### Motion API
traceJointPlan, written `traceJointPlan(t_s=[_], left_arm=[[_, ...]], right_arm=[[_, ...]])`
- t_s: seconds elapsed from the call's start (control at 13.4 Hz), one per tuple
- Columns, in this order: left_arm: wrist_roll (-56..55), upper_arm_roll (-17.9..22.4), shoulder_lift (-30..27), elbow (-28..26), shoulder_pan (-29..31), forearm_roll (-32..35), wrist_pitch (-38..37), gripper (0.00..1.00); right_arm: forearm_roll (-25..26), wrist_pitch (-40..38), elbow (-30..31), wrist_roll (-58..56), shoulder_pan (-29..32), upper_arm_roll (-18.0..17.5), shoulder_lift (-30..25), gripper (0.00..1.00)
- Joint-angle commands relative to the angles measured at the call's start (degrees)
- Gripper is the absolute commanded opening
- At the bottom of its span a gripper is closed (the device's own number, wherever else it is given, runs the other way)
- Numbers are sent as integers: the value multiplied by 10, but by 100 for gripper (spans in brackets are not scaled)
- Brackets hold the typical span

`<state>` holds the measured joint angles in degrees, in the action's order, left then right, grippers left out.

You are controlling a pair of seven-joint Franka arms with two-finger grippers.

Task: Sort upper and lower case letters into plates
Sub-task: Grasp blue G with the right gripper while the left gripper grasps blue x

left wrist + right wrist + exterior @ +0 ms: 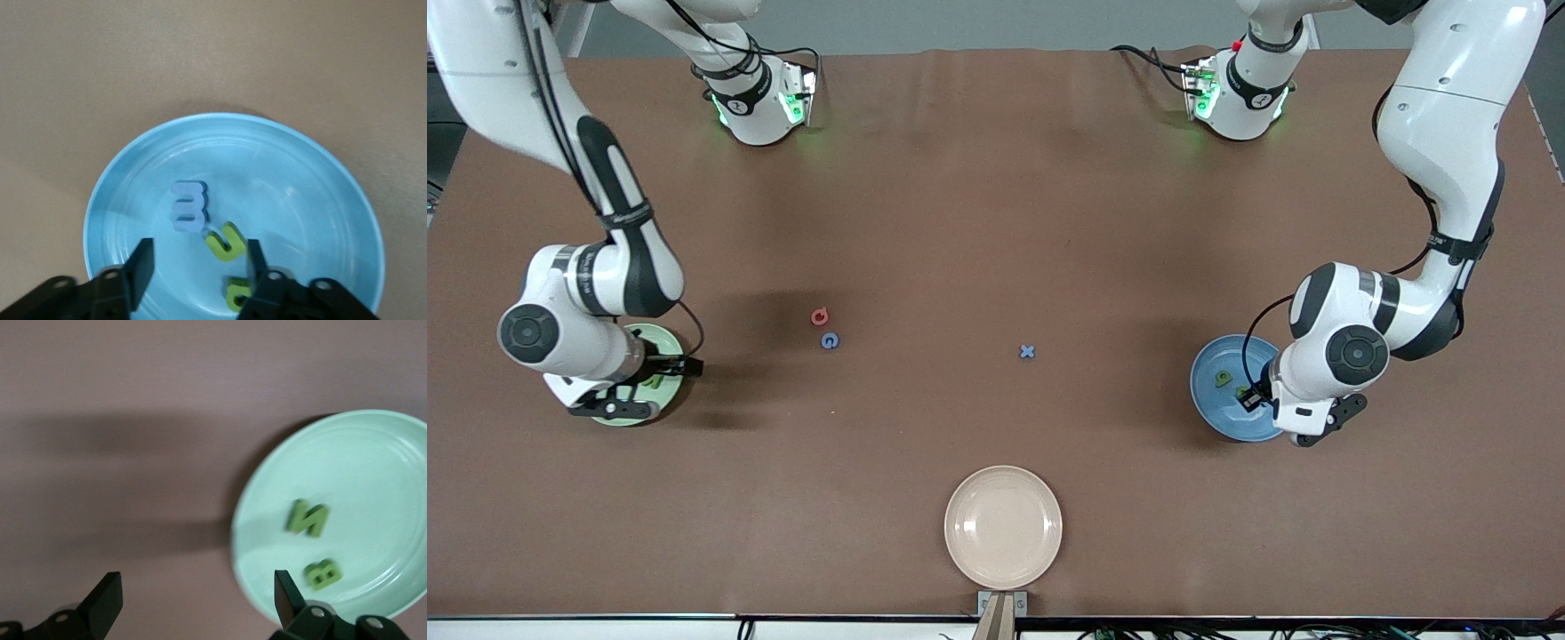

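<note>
Stock on the bench, as I find it. My left hand [193, 273] hangs over the blue plate [1209, 400] at the left arm's end, fingers spread and holding nothing; in that plate lie three letters: a blue m-like piece [189, 207], a green u-like piece [227, 241] just beside it, and a second green piece [237, 293] partly hidden under my finger. My right hand [193, 600] hangs over the rim of the mint plate [373, 453] at the right arm's end, also released and empty; that plate holds a green N [307, 519] and a green B [323, 573], close together but apart. Three letters are unsorted on the open bench between the two plates: a pink-red one [819, 316], a blue one [830, 340] just beside it and slightly nearer the front camera, and a blue x [1027, 352] well apart toward the middle. A cream plate [1003, 526] sits at the front edge with nothing in it. Handling, in my judgement: the letters look like light, chunky foam or plastic, stiff enough to pinch and unlikely to break, but small and apt to skid or flip. I would close across the flat outer sides, low and centred, taking the pink-red one carefully so as not to nudge its blue neighbour.
</note>
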<state>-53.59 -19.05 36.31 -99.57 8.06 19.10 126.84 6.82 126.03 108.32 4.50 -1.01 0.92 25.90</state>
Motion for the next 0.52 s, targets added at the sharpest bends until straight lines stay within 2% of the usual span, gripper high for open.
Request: traceJointPlan(t_s=[0.0,0.15,0.45], left_arm=[[-80,-48,-18,-14,-1,4,-6,100],[-175,-74,-4,6,-34,5,-3,100],[-308,-73,34,50,-131,5,8,100]], right_arm=[[-3,-32,28,40,-75,0,-45,100],[-6,-32,41,40,-127,-6,-52,100],[-16,-3,46,30,-173,-35,-45,100]])
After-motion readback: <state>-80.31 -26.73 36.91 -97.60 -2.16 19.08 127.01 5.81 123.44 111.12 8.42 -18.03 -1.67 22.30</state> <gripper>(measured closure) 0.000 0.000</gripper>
